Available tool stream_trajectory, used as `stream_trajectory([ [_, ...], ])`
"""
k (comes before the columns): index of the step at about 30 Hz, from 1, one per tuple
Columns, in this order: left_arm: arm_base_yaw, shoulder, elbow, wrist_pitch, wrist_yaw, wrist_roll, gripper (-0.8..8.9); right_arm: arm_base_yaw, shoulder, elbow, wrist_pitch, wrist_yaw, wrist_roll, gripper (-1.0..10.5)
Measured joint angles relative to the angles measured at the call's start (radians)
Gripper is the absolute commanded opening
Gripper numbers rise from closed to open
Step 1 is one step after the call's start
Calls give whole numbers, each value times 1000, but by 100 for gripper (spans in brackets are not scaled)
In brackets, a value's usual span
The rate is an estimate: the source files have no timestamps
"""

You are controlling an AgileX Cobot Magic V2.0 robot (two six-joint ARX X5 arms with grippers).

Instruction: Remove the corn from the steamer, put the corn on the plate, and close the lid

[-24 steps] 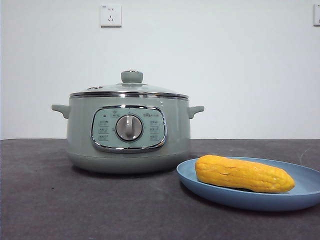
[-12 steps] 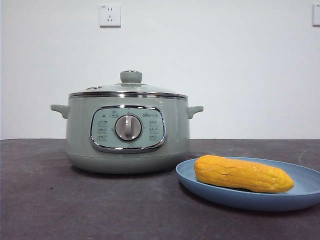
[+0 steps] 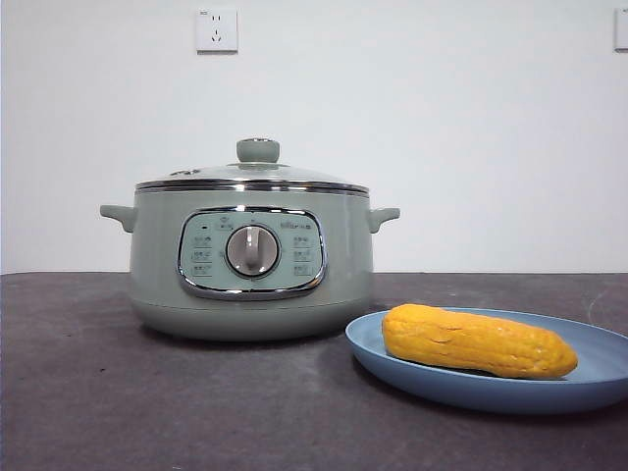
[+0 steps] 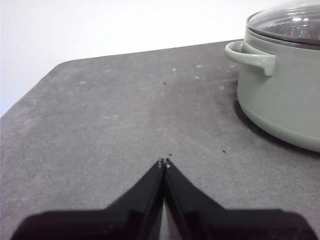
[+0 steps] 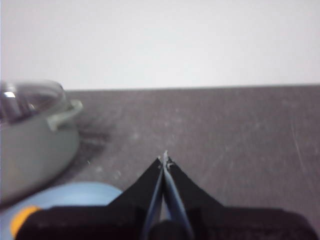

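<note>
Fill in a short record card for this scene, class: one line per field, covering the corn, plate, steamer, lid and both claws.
corn: lying on its side on the plate
plate: on the table, beside the steamer
steamer: upright, dial facing the front camera
lid: seated on the steamer
left claw: shut, empty, above bare table near the steamer
right claw: shut, empty, beyond the plate's edge

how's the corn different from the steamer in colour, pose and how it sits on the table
The corn is yellow-orange; the steamer is pale sage green. The corn lies on its side, tapering toward one end, while the steamer stands upright with its lid on. The corn rests on the blue plate; the steamer stands directly on the table. Both sit free of either gripper.
</note>
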Motion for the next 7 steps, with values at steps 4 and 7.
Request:
stream_trajectory([
  [4, 0, 0, 0, 0, 0, 0, -4, -9, -21, -58, 0, 0, 0, 1],
  [7, 0, 0, 0, 0, 0, 0, -4, -17, -21, -79, -10, 0, 0, 1],
])
